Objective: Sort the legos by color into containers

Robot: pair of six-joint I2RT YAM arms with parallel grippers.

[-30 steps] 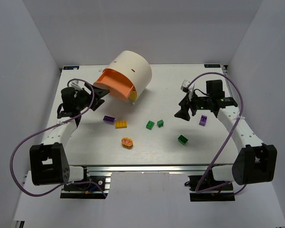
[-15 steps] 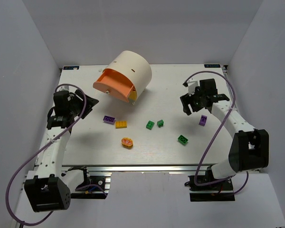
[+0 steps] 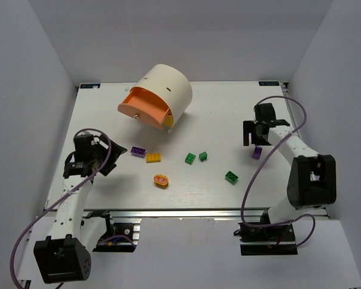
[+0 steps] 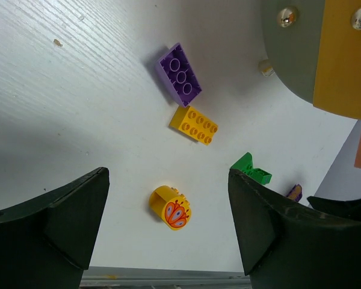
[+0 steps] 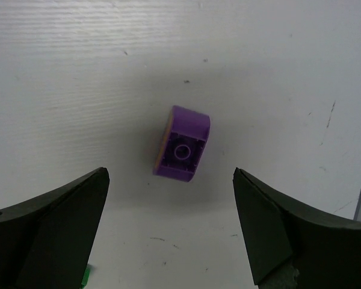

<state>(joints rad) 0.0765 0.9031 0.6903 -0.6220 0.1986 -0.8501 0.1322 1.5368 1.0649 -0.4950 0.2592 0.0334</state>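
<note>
Seven legos lie on the white table: a purple brick [image 3: 138, 151], a yellow-orange brick [image 3: 153, 158], a rounded yellow brick with a red butterfly, two green bricks [image 3: 190, 158] [image 3: 203, 156], a third green brick [image 3: 231, 177], and a purple brick [image 3: 257, 152] on its side. The cream dome cabinet [image 3: 168, 87] stands at the back with its pink-orange drawer [image 3: 143, 107] pulled out. My left gripper [image 3: 106, 158] is open and empty, left of the purple brick [image 4: 179, 71] and the yellow-orange brick [image 4: 194, 124]. My right gripper [image 3: 256, 137] is open and empty, just behind the purple brick [image 5: 183, 143].
The rounded yellow brick with a red butterfly [image 3: 162, 180] lies near the table's front edge, between my left fingers in the left wrist view [image 4: 171, 208]. The cabinet's yellow drawer [image 4: 343, 54] and knobs show there too. White walls enclose the table [image 3: 228, 108].
My left gripper has drawn back from the pink-orange drawer toward the near left. My right gripper has swung right and now sits over the right-hand purple brick. No brick has moved.
</note>
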